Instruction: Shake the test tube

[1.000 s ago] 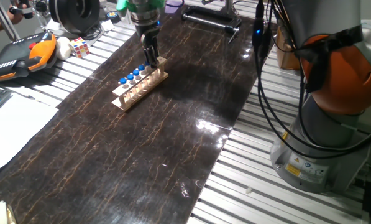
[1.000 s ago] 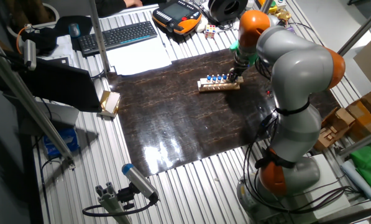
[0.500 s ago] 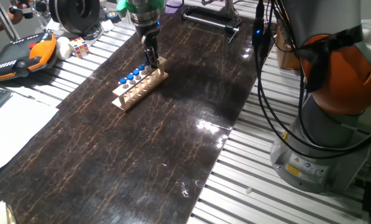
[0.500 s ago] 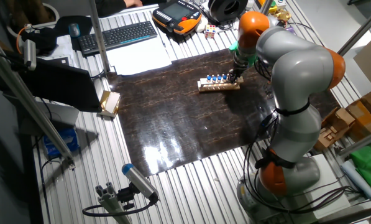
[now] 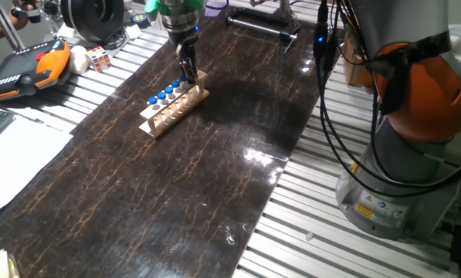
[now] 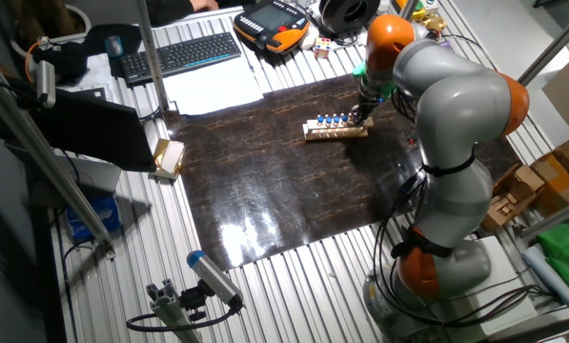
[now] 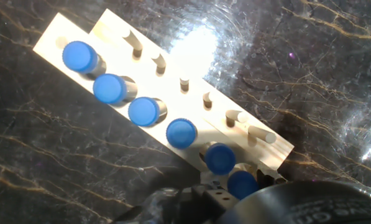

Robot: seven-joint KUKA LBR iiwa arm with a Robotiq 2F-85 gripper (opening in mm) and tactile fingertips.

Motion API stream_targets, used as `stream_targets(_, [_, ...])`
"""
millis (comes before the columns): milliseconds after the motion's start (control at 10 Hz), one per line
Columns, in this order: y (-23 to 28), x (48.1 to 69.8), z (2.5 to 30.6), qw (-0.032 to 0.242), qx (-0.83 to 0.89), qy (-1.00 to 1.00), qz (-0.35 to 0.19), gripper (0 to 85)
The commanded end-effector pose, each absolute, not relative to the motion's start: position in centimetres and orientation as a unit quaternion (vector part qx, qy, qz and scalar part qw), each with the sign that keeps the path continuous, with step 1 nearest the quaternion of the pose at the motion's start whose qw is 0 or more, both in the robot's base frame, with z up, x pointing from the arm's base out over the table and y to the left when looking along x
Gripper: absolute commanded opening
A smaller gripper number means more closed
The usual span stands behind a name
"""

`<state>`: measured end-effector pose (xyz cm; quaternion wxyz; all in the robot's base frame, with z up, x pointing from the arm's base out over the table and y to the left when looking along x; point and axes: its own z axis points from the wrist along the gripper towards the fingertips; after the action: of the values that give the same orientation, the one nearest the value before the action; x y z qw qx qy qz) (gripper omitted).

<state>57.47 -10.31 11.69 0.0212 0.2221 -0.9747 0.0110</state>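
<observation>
1. A light wooden rack is sitting on the dark marbled mat, holding a row of blue-capped tubes that is running from near left to far right

2. The test tube is standing upright in the rack's far right end slot, its blue cap showing just in front of the hand in the hand view

3. The gripper is reaching down over that end tube; I cannot tell whether its fingers are spread or pinching it
</observation>
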Motion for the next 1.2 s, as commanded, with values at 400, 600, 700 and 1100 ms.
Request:
stream_targets(400, [-10.4,57.5,11.8,0.021,0.222,-0.975,0.005,26.3])
stream_targets(600, [-10.4,57.5,12.1,0.023,0.222,-0.975,0.007,26.7])
stream_targets(700, [-10.4,57.5,12.5,0.024,0.222,-0.975,0.008,26.3])
stream_targets(1100, [-10.0,58.2,16.8,0.041,0.220,-0.975,0.005,25.0])
